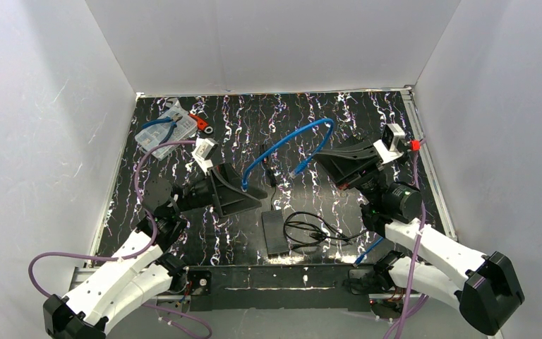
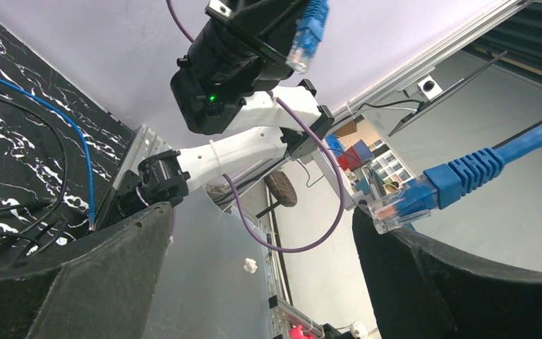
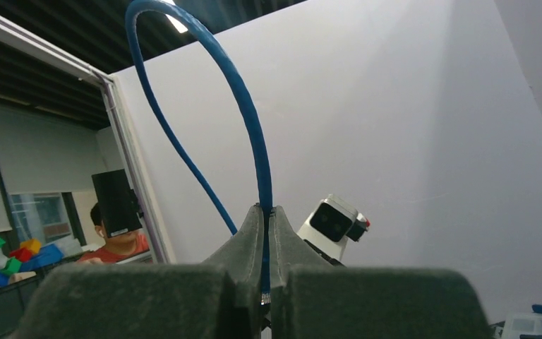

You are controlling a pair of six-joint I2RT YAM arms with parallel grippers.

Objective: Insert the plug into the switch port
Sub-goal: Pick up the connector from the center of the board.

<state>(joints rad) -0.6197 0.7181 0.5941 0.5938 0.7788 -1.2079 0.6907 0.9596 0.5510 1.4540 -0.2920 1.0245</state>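
Right gripper: clenched on cable, just behind plug.
Left gripper: released, cable's far end near one finger.
Plug: held above table, long axis slanted, tip pointing down-left.

The worktop is black, veined with white and purple streaks like marble, and stands between plain white walls. The cable is bright blue, and its plug is clear plastic behind a blue boot. The left pincer and right pincer are matte black. They sit on white arms with black joints and purple cords. The flat device and the thin cord beside it are black.
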